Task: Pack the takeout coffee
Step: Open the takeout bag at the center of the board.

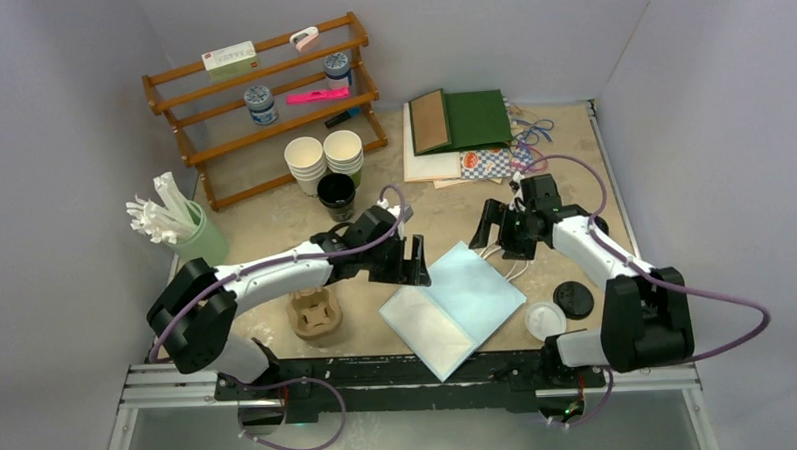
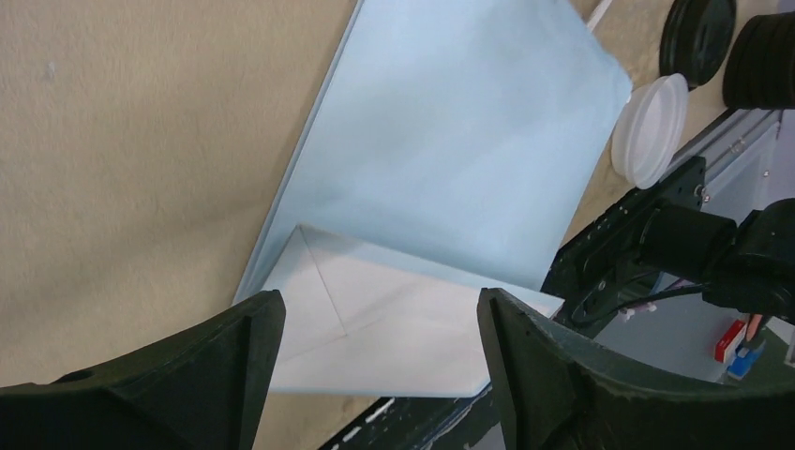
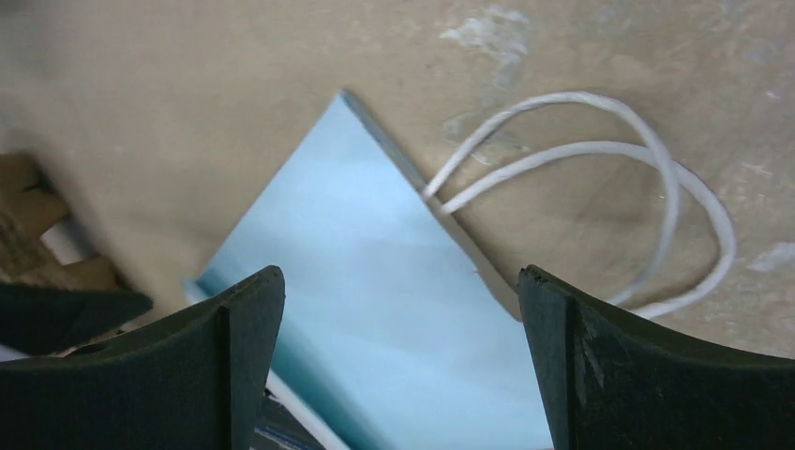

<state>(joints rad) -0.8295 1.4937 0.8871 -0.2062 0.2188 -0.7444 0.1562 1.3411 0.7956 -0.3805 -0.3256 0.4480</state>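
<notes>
Lower right, your white lid (image 1: 545, 320) and black lid lie flat on the table; left gripper (image 2: 380, 295) and right gripper (image 3: 398, 274) both gape, empty.

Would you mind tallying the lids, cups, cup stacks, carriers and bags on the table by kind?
White lid: 1
Black lid: 1
Black cup: 1
Cream cup stacks: 2
Pulp cup carrier: 1
Light blue paper bag: 1
Total: 7
</notes>
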